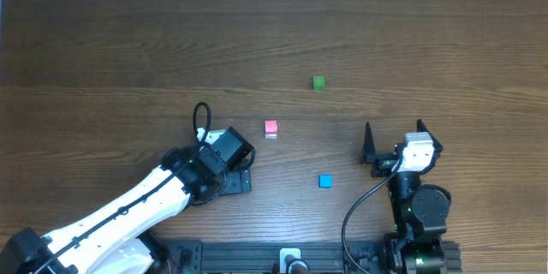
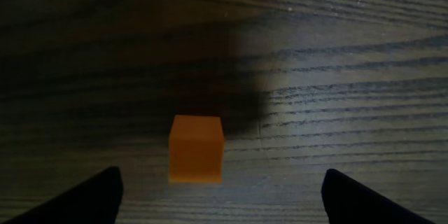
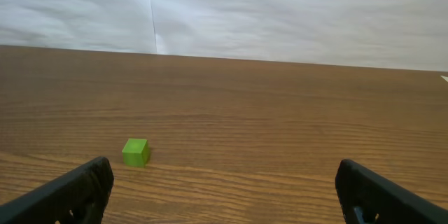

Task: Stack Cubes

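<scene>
I see my left fingers (image 2: 98, 196) spread wide and empty, the orange cube (image 2: 197, 148) resting on the tabletop (image 2: 350, 77) between their tips, a touch left of centre in the wrist frame, while my right fingers (image 1: 369, 144), equally open and empty, wait lower right.

Dark wood-grain table (image 1: 257, 26), pale backdrop (image 3: 294, 14) behind, perhaps a wall

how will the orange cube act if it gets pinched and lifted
The orange cube has flat, squared faces, so it probably stays stiff and won't roll. It looks small, so it is likely light. Lying flat on the wooden table, it should slide rather than tip when pushed.
</scene>
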Available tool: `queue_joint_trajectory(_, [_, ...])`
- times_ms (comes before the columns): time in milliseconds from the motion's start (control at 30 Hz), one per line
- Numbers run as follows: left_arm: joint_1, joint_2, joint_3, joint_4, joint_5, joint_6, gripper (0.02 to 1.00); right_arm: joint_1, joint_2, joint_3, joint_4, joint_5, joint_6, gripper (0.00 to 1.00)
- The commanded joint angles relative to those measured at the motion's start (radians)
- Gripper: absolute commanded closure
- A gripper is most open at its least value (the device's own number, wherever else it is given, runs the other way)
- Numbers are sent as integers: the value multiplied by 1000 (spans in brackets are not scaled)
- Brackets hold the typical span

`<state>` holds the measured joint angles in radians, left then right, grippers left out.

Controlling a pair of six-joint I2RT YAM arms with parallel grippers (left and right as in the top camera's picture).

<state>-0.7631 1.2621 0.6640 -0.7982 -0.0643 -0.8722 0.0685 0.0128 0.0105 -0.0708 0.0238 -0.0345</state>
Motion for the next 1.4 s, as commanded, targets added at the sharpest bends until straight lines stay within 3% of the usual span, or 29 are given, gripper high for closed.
queue_joint_trajectory(33, [6,34,-11,13,11,-10,130,-6,-7,-5,-2,-4,-5,9])
queue_joint_trajectory(233, [6,95,-11,29,12,-27,134,-6,-7,-5,-2,-4,-5,7])
queue_joint_trajectory(467, [6,118,-11,29,12,-34,283,-6,-7,-5,-2,-4,-5,7])
queue_joint_trajectory(733, [9,122,-11,28,11,-34,347,-6,-7,-5,-2,-4,-5,9])
queue_joint_trajectory(1033, [9,151,-11,29,7,-36,356,-6,-7,-5,-2,-4,-5,7])
queue_joint_trajectory(1400, [9,171,-11,33,3,-53,496,-6,-7,-5,-2,-4,-5,7])
